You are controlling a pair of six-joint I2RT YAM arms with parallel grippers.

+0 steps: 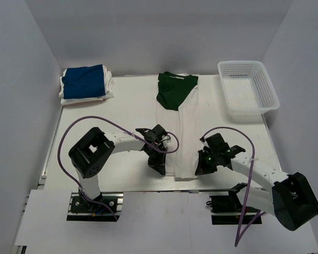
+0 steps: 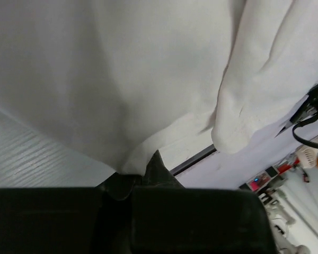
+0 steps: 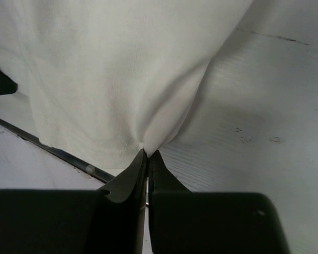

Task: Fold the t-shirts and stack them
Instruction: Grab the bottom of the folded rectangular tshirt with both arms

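We find right gripper (image 3: 147,156) clenched on white t-shirt (image 1: 188,132) hem at 5 o'clock; left gripper (image 1: 160,168) at 7 o'clock, also clenched on hem

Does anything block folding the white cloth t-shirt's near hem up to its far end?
Yes: the dark green cloth t-shirt overlaps the white t-shirt's far end. Nothing separates the left gripper or right gripper from the hem.

A white plastic mesh basket (image 1: 248,90) sits upright on the white tabletop (image 1: 122,108), well beyond the right end effector (image 1: 200,169) and off to its right — at the far corner. The ribbed tabletop runs just beneath that end effector — pale walls (image 1: 148,32) rise well beyond it.
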